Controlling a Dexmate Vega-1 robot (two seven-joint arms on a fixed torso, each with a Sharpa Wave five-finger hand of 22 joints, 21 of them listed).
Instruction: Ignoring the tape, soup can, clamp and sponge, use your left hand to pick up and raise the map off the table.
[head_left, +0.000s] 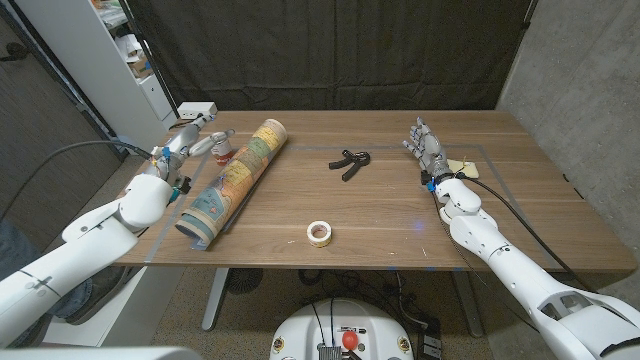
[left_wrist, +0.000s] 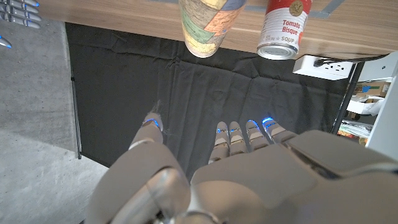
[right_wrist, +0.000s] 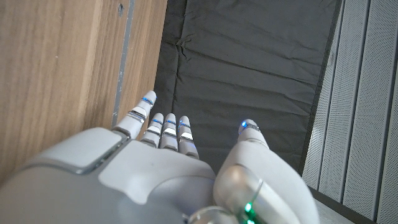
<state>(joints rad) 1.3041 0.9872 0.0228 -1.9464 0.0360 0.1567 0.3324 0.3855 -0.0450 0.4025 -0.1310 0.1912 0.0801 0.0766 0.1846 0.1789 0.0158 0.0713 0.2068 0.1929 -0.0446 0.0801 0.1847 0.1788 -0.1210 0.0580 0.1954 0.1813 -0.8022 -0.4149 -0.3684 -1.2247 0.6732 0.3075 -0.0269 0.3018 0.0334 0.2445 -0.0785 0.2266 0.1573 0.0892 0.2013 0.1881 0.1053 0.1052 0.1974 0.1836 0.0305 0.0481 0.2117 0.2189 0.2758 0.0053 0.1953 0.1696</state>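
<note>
The left hand (head_left: 187, 143) hangs at the table's left side with its fingers (left_wrist: 233, 134) spread and reaching forward, nothing between them. In the left wrist view the thumb stands apart from the rest, and past the fingertips show the far end of the map (head_left: 234, 180) and the soup can (head_left: 222, 149).

The map is a rolled tube printed in patchwork colours. It lies on the wooden table (head_left: 400, 215) at a slant, just beside the left hand on the thumb side, its far end level with the fingertips or a little beyond and its near end back alongside the wrist and forearm. No finger touches it. The near end is light and looks closed; from the head view I cannot tell whether anything sits inside.

The soup can, a red and white tin labelled tomato bisque, stands upright just ahead of the left fingertips, between them and the map's far end. It appears sealed, though its top is too small to read surely.

The right hand (head_left: 425, 143) stands at the table's right side, fingers (right_wrist: 165, 130) loosely apart and pointing away from the robot, holding nothing. A yellow sponge (head_left: 458, 168) lies just beside its wrist, on the outer side. The black clamp (head_left: 348, 163) lies well off to the palm side of the right fingers, about midway between the two hands. The roll of tape (head_left: 319, 232) lies nearer the robot than either hand's fingers, apart from everything else.
</note>
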